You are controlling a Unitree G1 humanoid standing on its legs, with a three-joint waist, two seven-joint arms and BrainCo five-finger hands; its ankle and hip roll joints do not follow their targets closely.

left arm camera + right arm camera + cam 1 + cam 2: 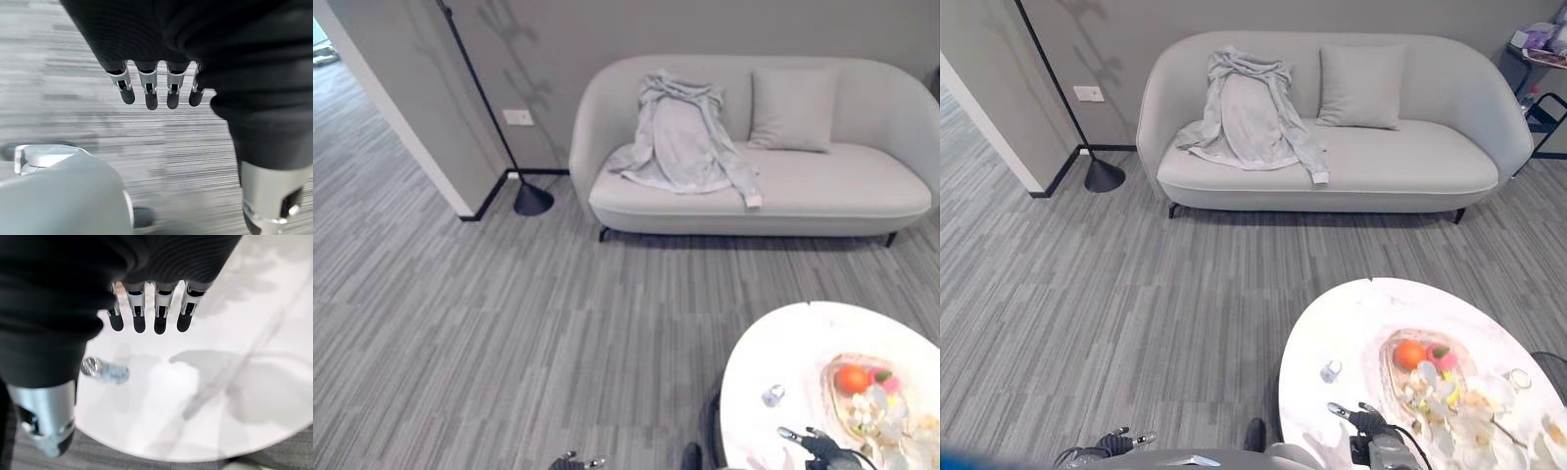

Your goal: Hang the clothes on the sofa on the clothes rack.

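Sofas: I am seeing one grey sofa (1400, 171), far ahead of my hands.
Garments: one light grey garment (1249, 113) is lying on it.
Cushions: one cushion (1361, 86) is leaning beside the garment.
Stands: one black stand (1097, 174) is standing left of the sofa.
Tables: one white round table (1351, 323) is sitting under my right hand (146, 308).
Small bottles: one small bottle (104, 370) is lying near that hand.
Hands: I am holding out two, right hand and left hand (156, 83).

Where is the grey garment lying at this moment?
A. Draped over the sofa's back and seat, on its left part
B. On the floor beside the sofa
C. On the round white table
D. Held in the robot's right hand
A. The grey garment hangs from the backrest of the sofa down onto the seat, left of the cushion.
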